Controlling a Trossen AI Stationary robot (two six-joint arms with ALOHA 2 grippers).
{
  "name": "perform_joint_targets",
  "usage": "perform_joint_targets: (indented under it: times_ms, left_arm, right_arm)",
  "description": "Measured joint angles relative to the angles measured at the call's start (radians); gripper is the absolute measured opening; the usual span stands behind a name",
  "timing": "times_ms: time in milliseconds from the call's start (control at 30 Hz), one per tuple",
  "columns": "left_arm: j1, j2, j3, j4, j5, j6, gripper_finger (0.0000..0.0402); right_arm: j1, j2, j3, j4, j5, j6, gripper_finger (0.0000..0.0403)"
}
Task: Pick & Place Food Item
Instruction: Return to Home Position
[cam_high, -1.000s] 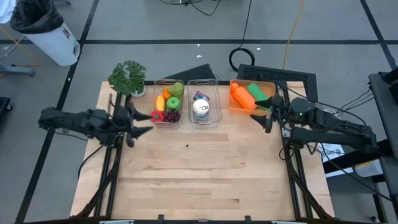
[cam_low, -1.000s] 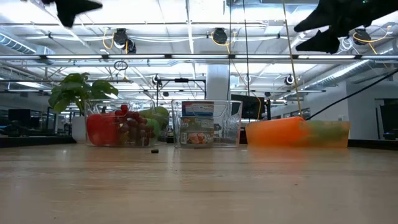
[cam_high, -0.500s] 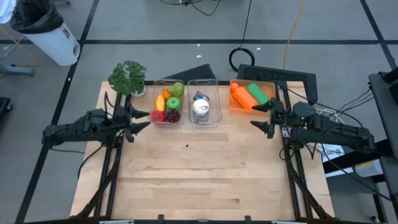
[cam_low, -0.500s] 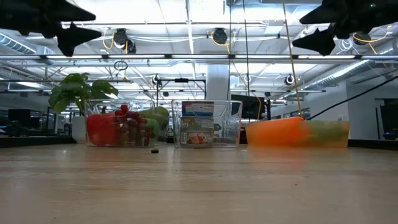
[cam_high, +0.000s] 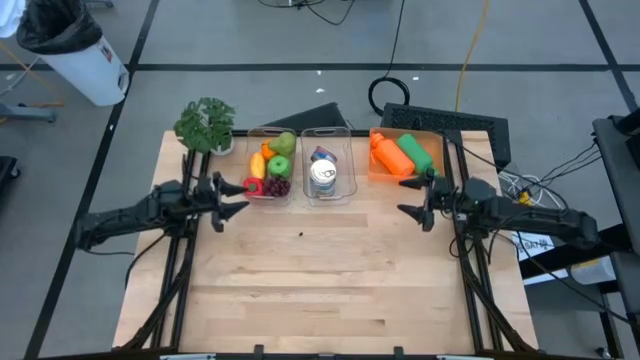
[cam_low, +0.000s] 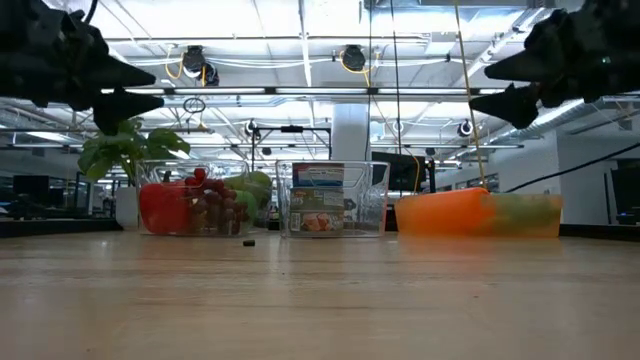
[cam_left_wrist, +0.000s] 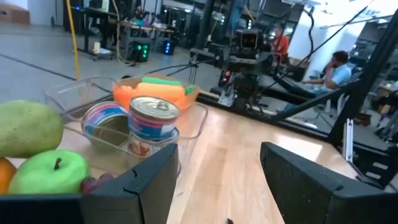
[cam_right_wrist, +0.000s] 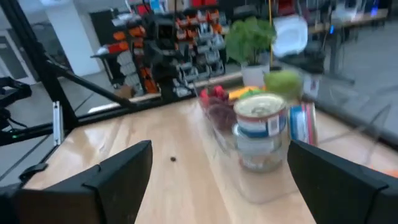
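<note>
Moved: left gripper (cam_high: 238, 197) and right gripper (cam_high: 402, 196) are dropping lower than before;
Left gripper: hanging open and empty beside the fruit bin (cam_high: 270, 130);
Right gripper: hanging open and empty near the orange bin (cam_high: 432, 138);
Bottles: orange bottle (cam_high: 384, 153) and green bottle (cam_high: 414, 151) are lying inside it

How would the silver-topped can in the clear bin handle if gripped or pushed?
The can looks rigid metal, so probably stiff and heavy for its size. Standing upright, it might tip if pushed high, then roll, being round.
</note>
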Motion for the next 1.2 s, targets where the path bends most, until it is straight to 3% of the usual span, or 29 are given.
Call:
perform_joint_targets:
  times_ms: [167, 467, 767, 1200]
  left_arm:
    - [0.02, 0.0, -0.038, 0.03, 0.015, -0.01, 0.0243]
    - [0.027, 0.0, -0.045, 0.037, 0.009, -0.021, 0.0243]
    - [0.026, 0.001, -0.045, 0.036, 0.032, -0.019, 0.0243]
    - [0.026, 0.001, -0.046, 0.037, 0.025, -0.018, 0.0243]
  right_arm:
    - [0.0, -0.027, -0.09, 0.116, -0.002, -0.016, 0.0357]
    - [0.001, -0.059, -0.11, 0.078, -0.03, -0.04, 0.0357]
    - [0.004, -0.274, -0.111, -0.085, -0.084, -0.068, 0.0357]
    - [0.008, -0.268, -0.196, 0.005, -0.029, -0.105, 0.0357]
